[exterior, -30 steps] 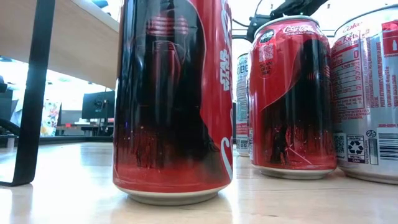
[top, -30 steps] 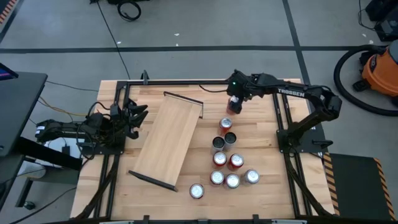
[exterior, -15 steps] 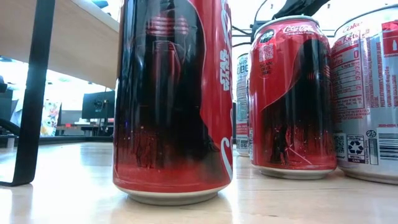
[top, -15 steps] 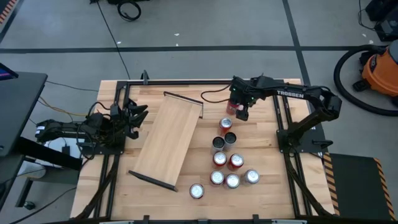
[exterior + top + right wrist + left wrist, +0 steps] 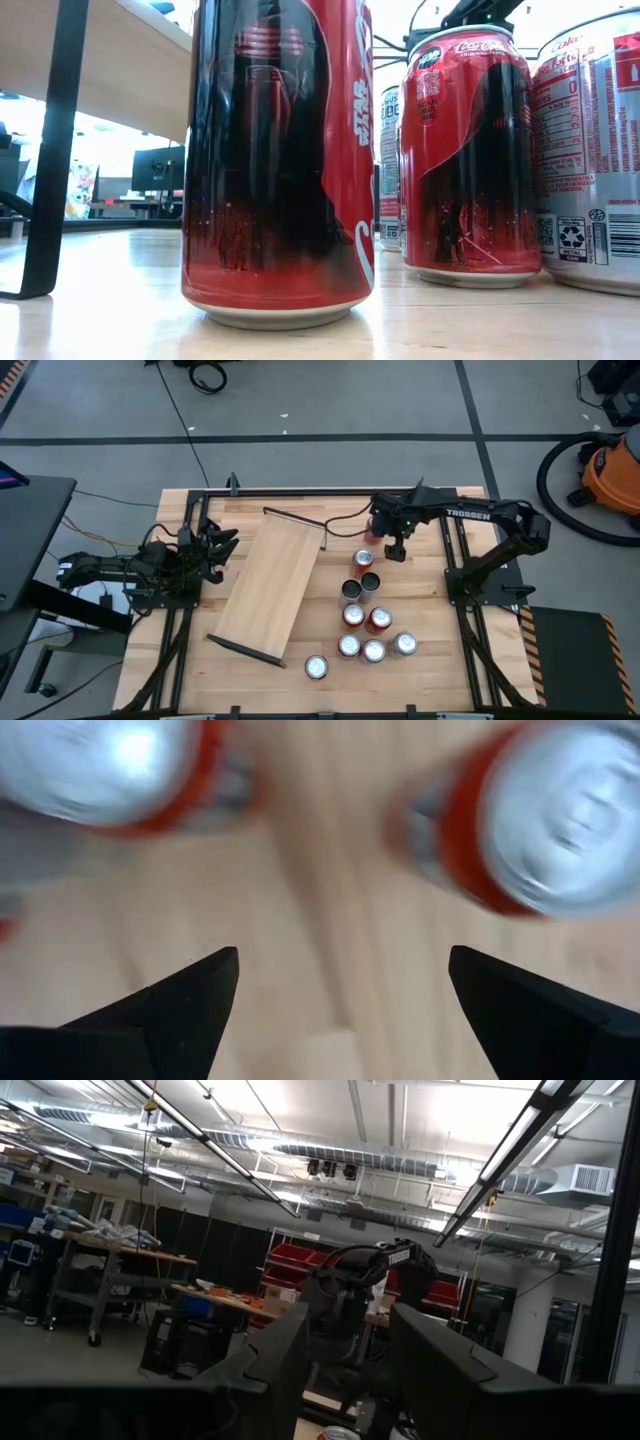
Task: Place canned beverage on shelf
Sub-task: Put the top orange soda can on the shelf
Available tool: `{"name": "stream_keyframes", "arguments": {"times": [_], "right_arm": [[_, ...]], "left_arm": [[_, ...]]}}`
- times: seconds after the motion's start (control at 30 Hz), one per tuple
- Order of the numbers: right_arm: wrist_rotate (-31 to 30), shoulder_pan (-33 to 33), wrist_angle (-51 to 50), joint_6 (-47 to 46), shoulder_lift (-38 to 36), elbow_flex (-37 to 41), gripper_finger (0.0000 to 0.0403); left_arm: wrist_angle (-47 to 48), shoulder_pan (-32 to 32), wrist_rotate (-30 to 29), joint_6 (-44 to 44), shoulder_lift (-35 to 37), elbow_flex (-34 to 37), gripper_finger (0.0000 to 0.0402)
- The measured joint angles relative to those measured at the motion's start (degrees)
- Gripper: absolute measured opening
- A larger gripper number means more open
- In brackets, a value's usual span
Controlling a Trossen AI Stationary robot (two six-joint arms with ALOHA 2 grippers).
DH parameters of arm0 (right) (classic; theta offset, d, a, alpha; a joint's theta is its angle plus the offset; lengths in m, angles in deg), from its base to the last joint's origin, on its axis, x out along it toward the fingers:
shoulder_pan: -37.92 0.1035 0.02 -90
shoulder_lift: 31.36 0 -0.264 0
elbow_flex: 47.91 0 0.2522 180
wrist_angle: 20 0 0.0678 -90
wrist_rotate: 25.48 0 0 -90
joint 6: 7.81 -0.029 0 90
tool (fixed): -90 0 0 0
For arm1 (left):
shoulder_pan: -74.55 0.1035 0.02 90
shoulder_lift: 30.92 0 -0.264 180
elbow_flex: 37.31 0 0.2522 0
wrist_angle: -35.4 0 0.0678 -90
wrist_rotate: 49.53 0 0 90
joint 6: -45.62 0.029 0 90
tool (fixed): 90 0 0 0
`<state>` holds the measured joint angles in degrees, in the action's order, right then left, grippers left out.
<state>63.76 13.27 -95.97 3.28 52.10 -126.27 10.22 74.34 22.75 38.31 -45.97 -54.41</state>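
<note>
We see the long pale wood plank shelf [image 5: 270, 586], a thin dark bar at each short end, standing raised and slantwise on the table. Just beside it, red and silver beverage cans [image 5: 364, 618] stand upright, clustered; one can [image 5: 316, 667] stands apart.

Nearest can [image 5: 280, 160]: red and black, dark figure graphic, white "Star Wars" lettering up the side, silver base rim. Second can [image 5: 468, 160]: same red/black, white Coca-Cola script near top. Far-right can [image 5: 595, 150]: silver-white with red text and a label panel. Can tops [image 5: 362, 559] mostly silver from above, two dark; red or silver sides. Shelf [image 5: 270, 585]: pale wood, dark end bars. Table [image 5: 420, 600]: light wood grain, black frame. Both arms black. Floor grey; vacuum [image 5: 612, 465] orange and black.
</note>
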Motion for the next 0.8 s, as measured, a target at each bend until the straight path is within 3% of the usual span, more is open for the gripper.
{"name": "stream_keyframes", "arguments": {"times": [0.23,0.4,0.63,0.8], "right_arm": [[-3.5,-3.9,5.4,2.0,0.0,0.0,0.0373],[3.9,-6.6,11.0,2.5,0.0,0.0,0.0373],[9.1,-6.2,9.4,-2.3,0.0,0.0,0.0372],[16.1,-4.8,9.2,-5.7,0.0,0.0,0.0372]], "left_arm": [[0.2,0.0,0.0,0.0,0.0,0.0,0.0153],[0.2,0.0,0.0,-0.4,0.0,0.0,0.0153],[0.2,0.0,0.0,-0.9,0.0,0.0,0.0153],[0.2,0.0,0.0,-1.6,0.0,0.0,0.0153]]}}
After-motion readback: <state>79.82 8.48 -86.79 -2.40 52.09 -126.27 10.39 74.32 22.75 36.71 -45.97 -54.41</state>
